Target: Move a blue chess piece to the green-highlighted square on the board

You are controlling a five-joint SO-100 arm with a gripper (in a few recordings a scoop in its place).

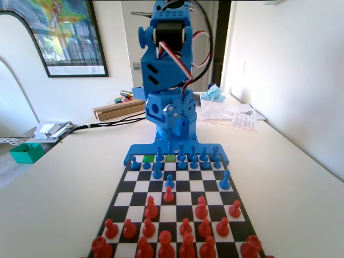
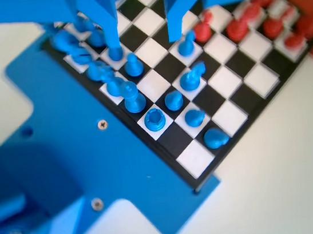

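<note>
Hanging from the top edge of the wrist view, the gripper [image 2: 142, 15] has its two blue jaws spread apart with nothing between them; it sits above the blue side of the board [image 2: 247, 105], and whether it is high or low over the pieces I cannot tell.

Going by the fixed view from near to far: red pieces [image 1: 167, 236] crowd the closest ranks, a red pawn [image 1: 169, 195] stands mid-board just in front of a blue pawn [image 1: 170, 183], and a blue knight [image 1: 226, 180] sits toward the right edge. Beyond them come the blue back ranks [image 1: 188, 158], then two green-tinted squares [image 1: 171, 158] at the far edge, and the blue arm [image 1: 169, 70] folded upright behind.

As for progress, my judgement is that nothing is gripped yet and a blue piece seems to be standing on the right-hand green square, so choosing, lifting and placing all remain.

The green tint appears in the fixed view alone. The wrist view instead gives the spread of the jaws and a top-down look at a blue rook [image 2: 154, 119] near the board's edge, though it is slightly blurred.
</note>
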